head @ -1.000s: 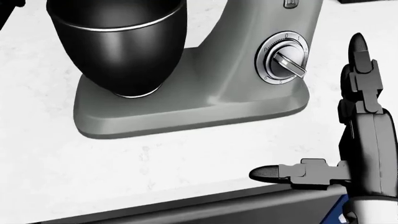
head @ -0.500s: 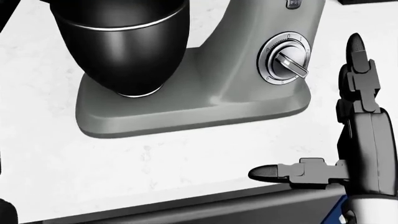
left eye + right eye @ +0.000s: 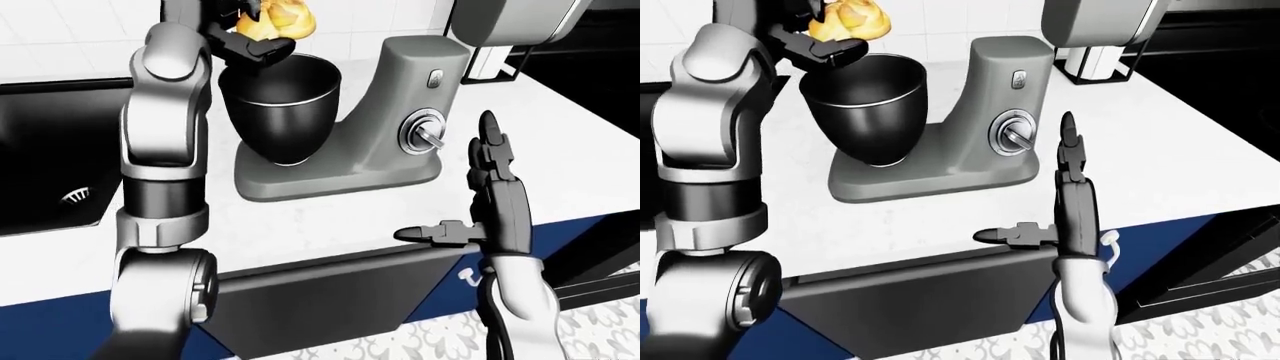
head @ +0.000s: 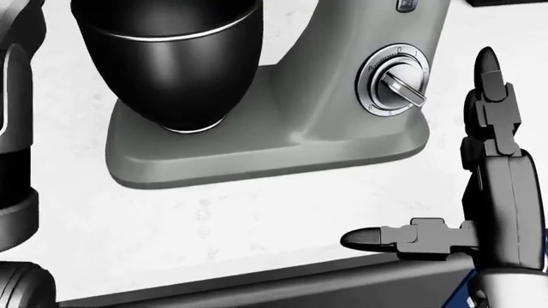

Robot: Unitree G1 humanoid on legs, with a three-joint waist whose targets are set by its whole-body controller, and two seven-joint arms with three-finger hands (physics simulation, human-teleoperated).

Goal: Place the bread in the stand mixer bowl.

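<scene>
Above the rim of the stand mixer bowl (image 3: 281,105), at the top of the left-eye view, my left hand (image 3: 245,34) has its dark fingers clenched round the bread (image 3: 277,18), a golden lump cut off by the frame's upper edge. It hangs over the bowl's left side, not yet inside it.

What has changed shows best in the head view: a second ago the left edge held only white counter, half a second ago a dark sliver crept into the bottom corner, and now my left arm (image 4: 15,167) fills that whole edge. The mixer base has barely shifted, so the camera is nearly still and it is the arm that has swung up. I judge this to mean the carry is almost done and the drop is the step in hand.

My right hand (image 3: 478,201) stands released beside the stand mixer (image 3: 400,112), fingers straight up and close together, thumb pointing left, near the speed dial (image 3: 424,135) but not touching it. It has stayed put across all three moments.

Next, I would bring the bread further right so it sits over the middle of the bowl, then let go. The risk, as I see it, is that a release here clips the rim and sends the bread onto the countertop (image 3: 330,217) or toward the black sink (image 3: 55,172) at left.
</scene>
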